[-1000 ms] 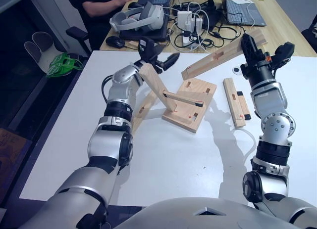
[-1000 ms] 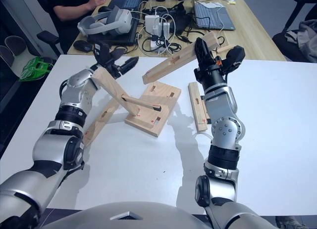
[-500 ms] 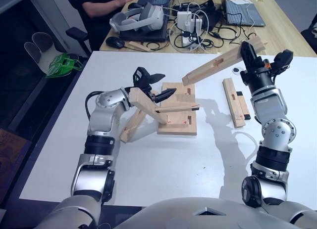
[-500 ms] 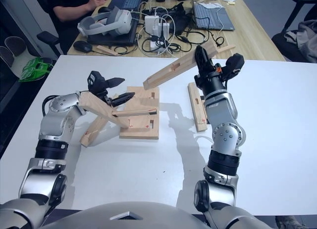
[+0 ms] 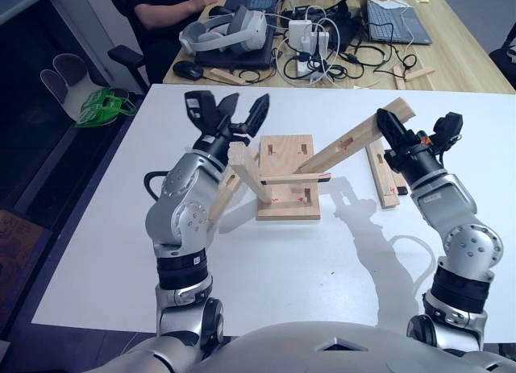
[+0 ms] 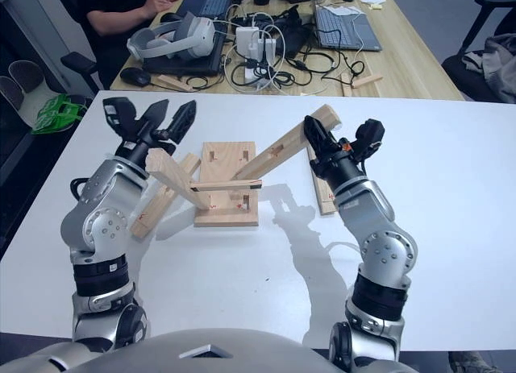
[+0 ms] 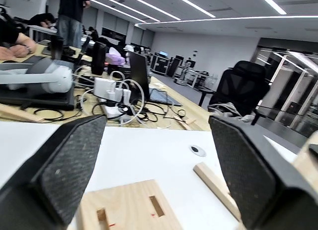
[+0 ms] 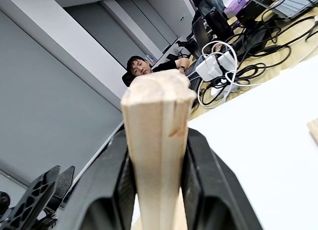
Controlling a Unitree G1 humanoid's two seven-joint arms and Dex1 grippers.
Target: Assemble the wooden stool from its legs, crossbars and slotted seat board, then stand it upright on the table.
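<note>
A slanted leg (image 5: pixel 348 146) and crossbar (image 5: pixel 294 178) overhang seat board (image 5: pixel 287 147); nearer table (image 5: pixel 306 260) lies open.

Desk (image 5: pixel 463 55): wooden, ran along the far side.
Headset (image 5: pixel 222 31): white, lay on the desk.
Chargers (image 5: pixel 305 36): white, amid tangled cables.
Laptop (image 5: pixel 395 18): open, right end.
Mouse (image 5: pixel 187 68): black.
Green item (image 5: pixel 101 105): possibly a bag, far left.
</note>
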